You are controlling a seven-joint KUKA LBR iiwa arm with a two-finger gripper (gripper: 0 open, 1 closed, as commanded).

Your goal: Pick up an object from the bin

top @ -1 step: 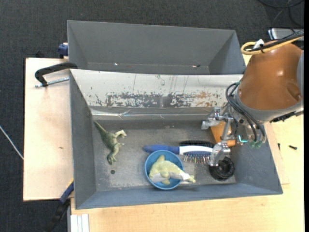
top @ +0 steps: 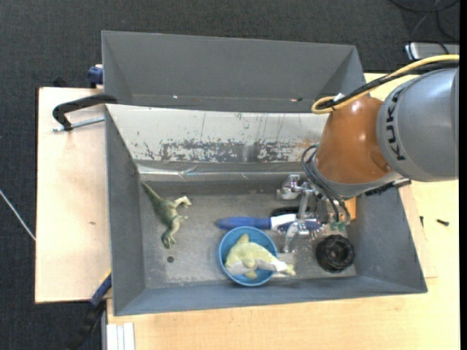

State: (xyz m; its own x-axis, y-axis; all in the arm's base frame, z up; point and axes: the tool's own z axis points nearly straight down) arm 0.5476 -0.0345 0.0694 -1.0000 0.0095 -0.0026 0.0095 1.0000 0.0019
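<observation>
- Caught the gripper (top: 293, 210) low over the right side of the bin floor, its two metal fingers (top: 291, 189) spread apart, one toward the back wall and one toward the front.
- Found a blue-handled tool (top: 244, 223) lying flat near the middle of the floor, handle pointing left, its pale end reaching into the gap between the fingers.
- Could not tell whether that end was gripped or merely lay beneath the fingers.
- Spotted a blue bowl (top: 232, 248) just in front of the tool, close to the front wall, with a crumpled yellowish-white thing (top: 252, 257) inside it and the front finger just beside its right rim.
- Noted a black round part (top: 336, 254) in the front right corner, just to the right of that same finger.
- Saw a green toy dinosaur (top: 169, 214) well apart on the left side of the floor, its head turned toward the front wall.
- Showed an orange cover (top: 350, 148) on the wrist above the fingers, and behind it the grey arm (top: 427, 122) reaching in over the right rim of the grey metal bin (top: 219, 71).
</observation>
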